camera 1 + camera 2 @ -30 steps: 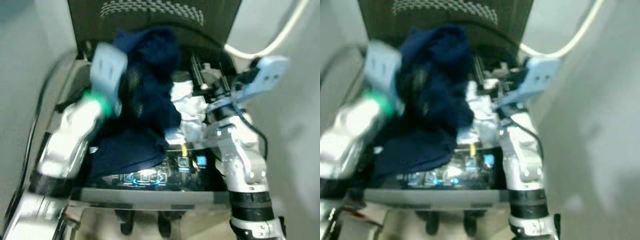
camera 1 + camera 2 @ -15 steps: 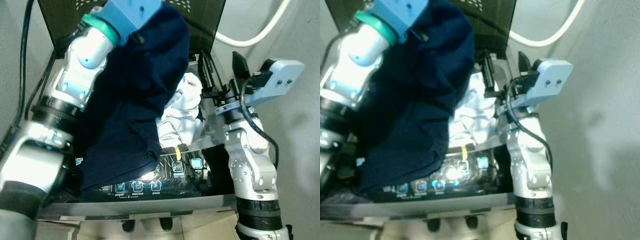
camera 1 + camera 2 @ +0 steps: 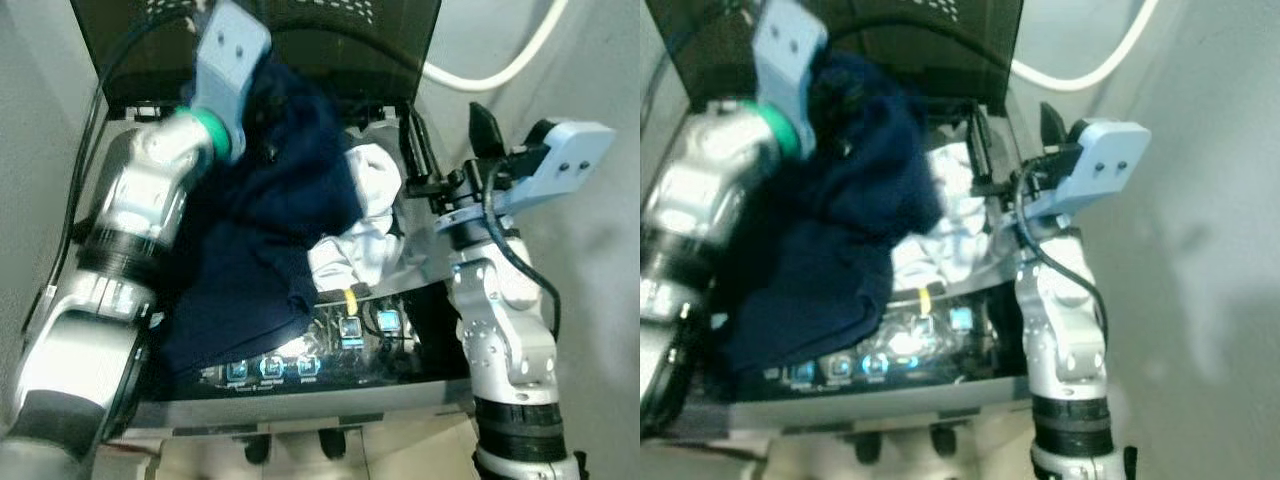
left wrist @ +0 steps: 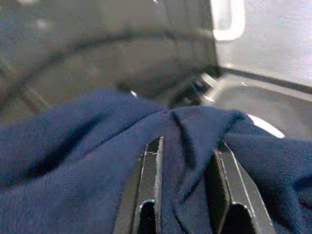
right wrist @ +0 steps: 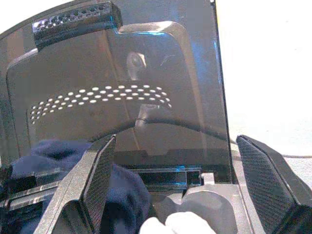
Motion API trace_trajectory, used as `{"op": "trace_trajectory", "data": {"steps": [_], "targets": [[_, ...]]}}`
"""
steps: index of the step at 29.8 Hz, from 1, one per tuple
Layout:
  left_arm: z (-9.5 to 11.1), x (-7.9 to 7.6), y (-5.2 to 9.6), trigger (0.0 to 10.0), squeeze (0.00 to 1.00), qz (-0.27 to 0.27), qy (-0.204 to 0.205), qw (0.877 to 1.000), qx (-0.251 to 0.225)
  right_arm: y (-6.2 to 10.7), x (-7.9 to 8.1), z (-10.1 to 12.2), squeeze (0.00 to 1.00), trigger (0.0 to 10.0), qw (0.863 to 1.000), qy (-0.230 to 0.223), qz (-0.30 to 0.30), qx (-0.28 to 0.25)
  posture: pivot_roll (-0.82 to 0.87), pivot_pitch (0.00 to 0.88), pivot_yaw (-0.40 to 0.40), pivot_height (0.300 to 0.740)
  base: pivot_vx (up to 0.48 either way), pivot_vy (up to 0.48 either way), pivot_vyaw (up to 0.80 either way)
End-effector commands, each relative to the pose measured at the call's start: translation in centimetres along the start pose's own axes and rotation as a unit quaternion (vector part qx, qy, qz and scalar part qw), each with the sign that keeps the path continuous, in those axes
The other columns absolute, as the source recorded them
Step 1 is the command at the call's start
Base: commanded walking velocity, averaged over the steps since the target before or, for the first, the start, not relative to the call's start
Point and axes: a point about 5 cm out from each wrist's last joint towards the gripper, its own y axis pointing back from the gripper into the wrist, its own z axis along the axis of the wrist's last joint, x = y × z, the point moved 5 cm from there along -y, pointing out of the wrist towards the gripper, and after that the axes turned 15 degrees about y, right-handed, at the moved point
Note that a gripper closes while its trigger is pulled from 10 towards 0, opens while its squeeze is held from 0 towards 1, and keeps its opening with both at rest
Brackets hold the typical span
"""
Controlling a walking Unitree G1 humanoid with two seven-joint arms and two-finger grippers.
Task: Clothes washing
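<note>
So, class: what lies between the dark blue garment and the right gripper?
In the left eye view, white clothing lies between the dark blue garment and the right gripper.

One navy garment (image 3: 270,240), one white garment (image 3: 365,215), one washing machine (image 3: 330,385) (lid raised), two pincers

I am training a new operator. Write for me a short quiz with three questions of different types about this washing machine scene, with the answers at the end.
1. True or false: the left gripper is shut on the dark blue garment.
2. Multiple choice: the right gripper is (A) open and holding nothing, (B) shut on the white cloth, (C) pressing a button on the control panel.
3. Short answer: in what position is the washer lid?

Key:
1. True; the blue fabric is pinched between its fingers.
2. A; its fingers are spread apart beside the machine's opening.
3. Raised open, standing behind the drum opening.
</note>
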Motion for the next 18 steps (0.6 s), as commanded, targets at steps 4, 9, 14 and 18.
{"op": "trace_trajectory", "data": {"steps": [4, 9, 14, 18], "targets": [[0.4, -4.1, 5.6, 10.0, 0.00, -0.103, -0.022, 0.994, -0.010, -0.4, 0.9, -0.1, 0.00, 10.0, 0.999, -0.017, 0.041, -0.001, 0.07, 0.144, 0.007, 0.728, 0.000, 0.000, 0.00], [1.3, -4.7, 8.0, 10.0, 0.00, -0.116, -0.023, 0.993, -0.017, -0.4, 1.4, -0.2, 0.00, 10.0, 0.998, -0.021, 0.057, -0.001, 0.09, 0.135, 0.005, 0.728, 0.000, 0.000, 0.00], [1.7, -7.8, 13.5, 10.0, 0.00, -0.194, 0.031, 0.980, 0.032, -0.4, 2.0, -0.5, 0.00, 10.0, 0.997, -0.031, 0.068, 0.002, 0.11, 0.138, 0.006, 0.728, 0.000, 0.000, 0.00], [0.3, -8.7, 15.3, 10.0, 0.00, -0.192, 0.057, 0.977, 0.072, -0.3, 2.3, -0.7, 0.00, 10.0, 0.997, -0.036, 0.071, 0.004, 0.12, 0.148, 0.007, 0.728, 0.000, 0.000, 0.00]]}}
